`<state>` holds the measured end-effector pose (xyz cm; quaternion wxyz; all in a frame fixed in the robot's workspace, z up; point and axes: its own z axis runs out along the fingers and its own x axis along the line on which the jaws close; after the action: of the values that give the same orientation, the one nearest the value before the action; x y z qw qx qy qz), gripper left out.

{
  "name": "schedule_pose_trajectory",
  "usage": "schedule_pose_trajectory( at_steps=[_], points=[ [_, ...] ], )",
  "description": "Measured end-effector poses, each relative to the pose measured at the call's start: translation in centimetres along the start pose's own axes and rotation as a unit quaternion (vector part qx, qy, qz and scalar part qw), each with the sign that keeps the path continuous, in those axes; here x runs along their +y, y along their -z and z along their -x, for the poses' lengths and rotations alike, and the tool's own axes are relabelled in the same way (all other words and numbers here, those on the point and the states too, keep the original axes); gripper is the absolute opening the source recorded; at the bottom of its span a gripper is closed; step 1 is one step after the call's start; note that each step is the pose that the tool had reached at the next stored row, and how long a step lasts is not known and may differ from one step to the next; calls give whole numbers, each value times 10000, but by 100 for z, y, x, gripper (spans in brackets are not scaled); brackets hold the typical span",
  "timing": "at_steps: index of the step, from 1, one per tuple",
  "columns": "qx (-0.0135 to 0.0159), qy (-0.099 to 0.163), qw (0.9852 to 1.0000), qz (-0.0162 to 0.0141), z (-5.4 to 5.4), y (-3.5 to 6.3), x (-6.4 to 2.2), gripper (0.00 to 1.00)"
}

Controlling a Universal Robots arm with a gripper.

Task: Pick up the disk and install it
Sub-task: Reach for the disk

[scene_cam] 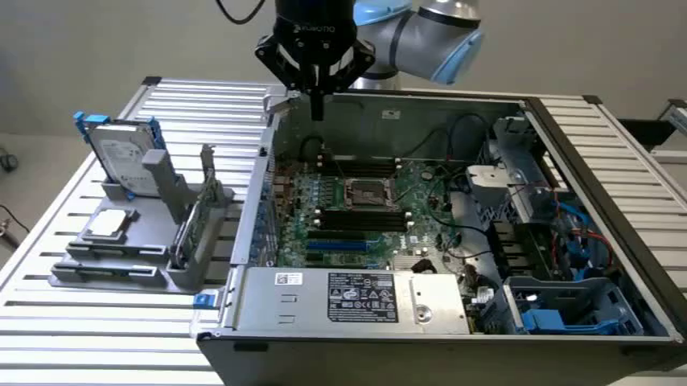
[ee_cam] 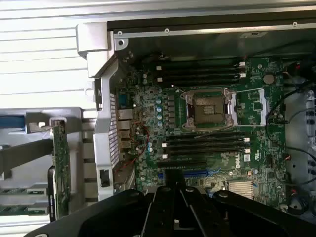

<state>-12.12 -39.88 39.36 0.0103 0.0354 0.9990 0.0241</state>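
The disk (scene_cam: 127, 157) stands nearly upright at the far end of a grey stand (scene_cam: 129, 265) on the exterior view's left. It is silver-grey with a white label and a blue frame around it. My gripper (scene_cam: 317, 111) hangs above the back left corner of the open computer case (scene_cam: 601, 201), well to the right of the disk, shut with nothing between its fingers. In the wrist view the black fingers (ee_cam: 174, 195) are pressed together over the motherboard (ee_cam: 207, 113).
The grey stand also holds a small square silver chip (scene_cam: 111, 225) and a thin green card (scene_cam: 183, 233) set on edge, also seen as the green card (ee_cam: 59, 168). Inside the case are a CPU socket (scene_cam: 365, 193), cables, a power supply (scene_cam: 355, 297) and a blue bay (scene_cam: 569, 315). A slatted table (scene_cam: 96, 346) surrounds everything.
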Motion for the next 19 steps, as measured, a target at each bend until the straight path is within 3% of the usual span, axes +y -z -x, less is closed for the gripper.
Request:
schedule_pose_trajectory(
  at_steps=[10,14,19],
  points=[
    [0,-1,10000,0,-11,17,4,11],
    [1,9,10000,0,-113,17,51,11],
    [1,10,10000,0,-334,14,136,11]
  ],
)
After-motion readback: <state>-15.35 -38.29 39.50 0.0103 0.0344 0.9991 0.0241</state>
